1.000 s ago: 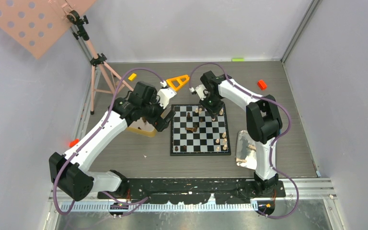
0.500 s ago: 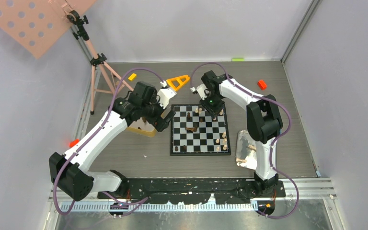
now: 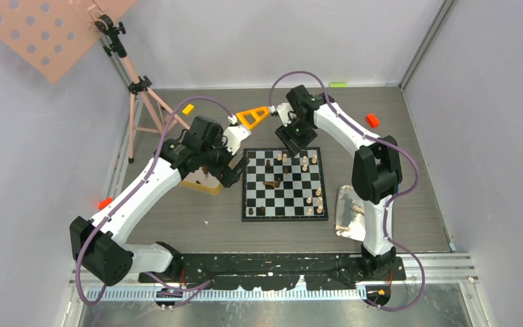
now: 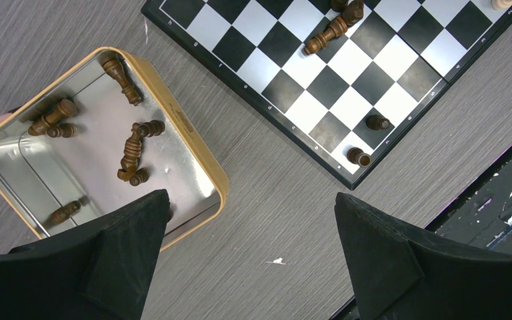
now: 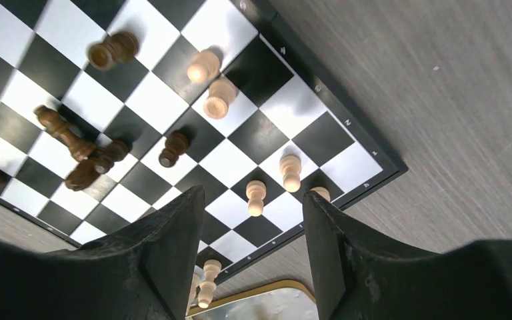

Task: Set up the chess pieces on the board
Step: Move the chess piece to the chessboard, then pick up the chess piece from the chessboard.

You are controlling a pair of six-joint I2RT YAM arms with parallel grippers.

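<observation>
Right claw [image 5: 253,197] spread, empty, above pale pieces [image 5: 290,172] standing at the board [image 5: 253,137] corner — placing looks done. Left claw [image 4: 250,200] wide open over gold tin [image 4: 221,180] of dark pieces [image 4: 132,150] — next: descend, pinch 1.

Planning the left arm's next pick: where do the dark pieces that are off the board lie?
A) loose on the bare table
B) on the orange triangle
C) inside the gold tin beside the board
C: the left wrist view shows several dark pieces lying on their sides inside the gold tin, next to the board.
</observation>
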